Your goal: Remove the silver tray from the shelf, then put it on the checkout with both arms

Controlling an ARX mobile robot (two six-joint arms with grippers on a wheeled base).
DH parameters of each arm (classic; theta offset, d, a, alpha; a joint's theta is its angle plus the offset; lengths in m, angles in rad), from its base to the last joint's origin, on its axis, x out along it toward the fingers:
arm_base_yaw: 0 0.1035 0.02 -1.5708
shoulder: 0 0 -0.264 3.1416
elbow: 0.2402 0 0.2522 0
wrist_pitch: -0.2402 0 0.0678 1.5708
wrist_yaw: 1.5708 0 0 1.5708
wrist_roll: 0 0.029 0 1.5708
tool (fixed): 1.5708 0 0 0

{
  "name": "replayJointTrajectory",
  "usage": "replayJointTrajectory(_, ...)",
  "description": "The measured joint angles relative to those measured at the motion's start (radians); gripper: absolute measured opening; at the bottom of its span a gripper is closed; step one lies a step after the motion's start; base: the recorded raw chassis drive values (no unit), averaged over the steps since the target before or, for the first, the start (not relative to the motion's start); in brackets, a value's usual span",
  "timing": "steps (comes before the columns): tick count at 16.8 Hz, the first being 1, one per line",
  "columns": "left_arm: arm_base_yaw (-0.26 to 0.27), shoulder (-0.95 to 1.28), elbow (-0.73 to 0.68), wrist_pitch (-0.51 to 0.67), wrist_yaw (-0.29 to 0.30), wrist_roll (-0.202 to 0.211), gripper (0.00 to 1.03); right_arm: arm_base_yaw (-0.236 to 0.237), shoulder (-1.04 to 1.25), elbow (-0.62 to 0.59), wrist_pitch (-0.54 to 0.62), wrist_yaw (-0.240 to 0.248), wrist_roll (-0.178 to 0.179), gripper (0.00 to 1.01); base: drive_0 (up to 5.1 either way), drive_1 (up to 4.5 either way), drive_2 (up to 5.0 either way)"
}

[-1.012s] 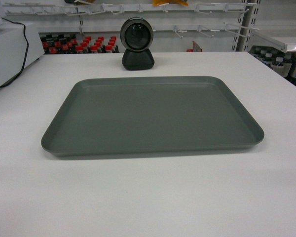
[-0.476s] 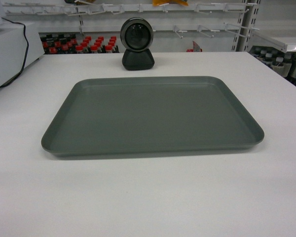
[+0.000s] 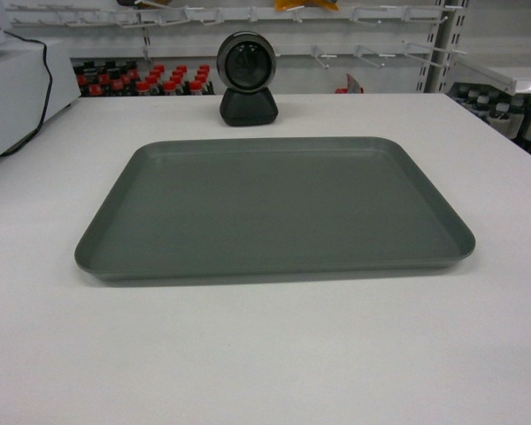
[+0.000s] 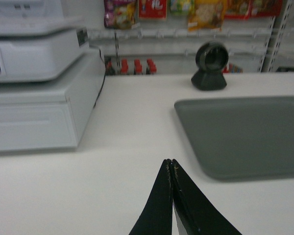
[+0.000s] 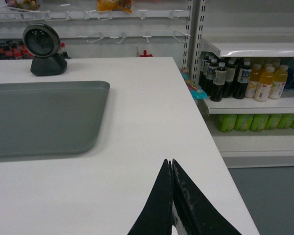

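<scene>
Dark grey tray (image 3: 274,208) is lying flat on your bench (image 3: 265,354), scanner (image 3: 247,78) at 12 o'clock; left claw (image 4: 171,169) and right claw (image 5: 170,169) are pressing together, empty.

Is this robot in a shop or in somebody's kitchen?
Most likely a shop, at the checkout. A round black scanner stands on the white counter, a till-like white machine sits beside it, and shelves hold rows of bottled drinks.

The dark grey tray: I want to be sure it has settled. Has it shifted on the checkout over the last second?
No. The dark grey tray keeps the same gap to the scanner behind it on the checkout.
</scene>
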Motion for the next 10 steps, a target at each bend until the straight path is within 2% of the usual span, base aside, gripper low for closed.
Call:
replayJointTrajectory(1, 0.000, 0.002, 0.006, -0.008, -0.007, 0.000, 0.02, 0.001, -0.076, 0.000, -0.033, 0.001, 0.000, 0.02, 0.0, 0.00, 0.0)
replayJointTrajectory(7, 0.001, 0.001, 0.000, -0.016, -0.002, 0.000, 0.02, 0.000, -0.080, 0.000, -0.037, 0.002, 0.000, 0.02, 0.0, 0.00, 0.0)
replayJointTrajectory(8, 0.001, 0.001, 0.000, -0.015, -0.003, -0.001, 0.02, 0.000, -0.080, 0.000, -0.037, 0.002, 0.000, 0.06, 0.0, 0.00, 0.0)
replayJointTrajectory(10, 0.001, 0.001, 0.000, -0.015, -0.003, 0.000, 0.21, 0.000, -0.080, 0.000, -0.036, 0.002, 0.000, 0.28, 0.0, 0.00, 0.0)
